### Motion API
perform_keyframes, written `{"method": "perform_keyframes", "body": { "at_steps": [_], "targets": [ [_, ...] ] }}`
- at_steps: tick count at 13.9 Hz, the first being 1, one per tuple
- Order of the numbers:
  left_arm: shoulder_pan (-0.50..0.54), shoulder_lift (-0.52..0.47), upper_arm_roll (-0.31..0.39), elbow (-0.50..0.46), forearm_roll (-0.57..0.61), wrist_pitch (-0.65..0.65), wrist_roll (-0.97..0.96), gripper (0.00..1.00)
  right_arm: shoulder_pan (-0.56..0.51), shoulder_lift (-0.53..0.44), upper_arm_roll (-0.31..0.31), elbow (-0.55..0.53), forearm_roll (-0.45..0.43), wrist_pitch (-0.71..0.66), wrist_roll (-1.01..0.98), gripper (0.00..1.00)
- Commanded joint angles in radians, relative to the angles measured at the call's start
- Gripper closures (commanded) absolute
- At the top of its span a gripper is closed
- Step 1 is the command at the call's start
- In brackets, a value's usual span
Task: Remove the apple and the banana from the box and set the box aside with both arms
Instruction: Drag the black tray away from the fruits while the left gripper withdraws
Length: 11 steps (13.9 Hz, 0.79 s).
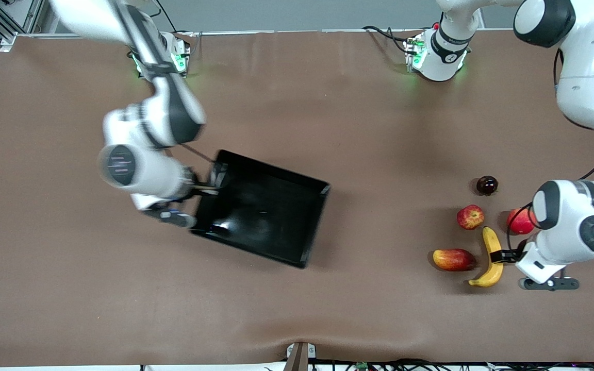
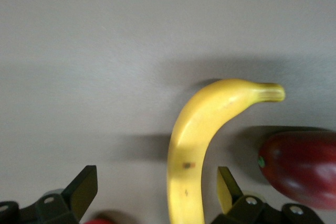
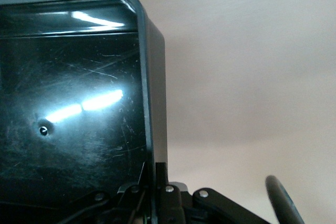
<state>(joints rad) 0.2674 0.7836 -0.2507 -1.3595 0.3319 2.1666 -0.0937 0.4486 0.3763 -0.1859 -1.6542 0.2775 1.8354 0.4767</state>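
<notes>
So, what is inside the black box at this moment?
The black box holds no fruit: only its bare glossy floor shows. The right gripper is shut on its wall, and the right arm covers the corner nearest it, so that spot cannot be seen.

Left gripper (image 1: pixel 503 255): low at the front view's 4 o'clock, fingers spread wide. Right gripper (image 1: pixel 213 183): at 9 o'clock, fingers pinched together.

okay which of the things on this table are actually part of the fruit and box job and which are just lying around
Part of the job: banana, streaked apple, black box, left gripper open above the banana, right gripper shut on the box's wall.
Lying about: mango, plain red fruit, small dark fruit.
</notes>
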Motion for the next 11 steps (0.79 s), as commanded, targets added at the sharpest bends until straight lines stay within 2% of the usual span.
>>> {"method": "perform_keyframes", "body": {
  "at_steps": [1,4,6,8,11],
  "targets": [
    [0.003,-0.137,-0.019,-0.027,0.01,-0.082,0.003,0.0,-0.137,-0.076,0.019,-0.032,-0.061,-0.079,-0.156,1.0],
    [0.012,-0.266,-0.053,-0.032,-0.023,-0.178,0.005,0.0,-0.31,-0.086,0.019,-0.032,-0.093,-0.097,-0.367,1.0],
    [0.016,-0.354,-0.047,-0.023,-0.169,-0.302,0.002,0.0,-0.451,-0.073,0.019,-0.033,-0.095,-0.088,-0.531,1.0],
    [0.012,-0.443,-0.047,-0.024,-0.186,-0.391,-0.015,0.0,-0.563,-0.018,0.019,-0.035,-0.095,-0.046,-0.715,1.0],
    [0.01,-0.552,-0.056,-0.026,-0.223,-0.494,-0.012,0.0,-0.652,0.064,0.019,-0.041,-0.098,0.003,-0.812,1.0]
  ]
}}
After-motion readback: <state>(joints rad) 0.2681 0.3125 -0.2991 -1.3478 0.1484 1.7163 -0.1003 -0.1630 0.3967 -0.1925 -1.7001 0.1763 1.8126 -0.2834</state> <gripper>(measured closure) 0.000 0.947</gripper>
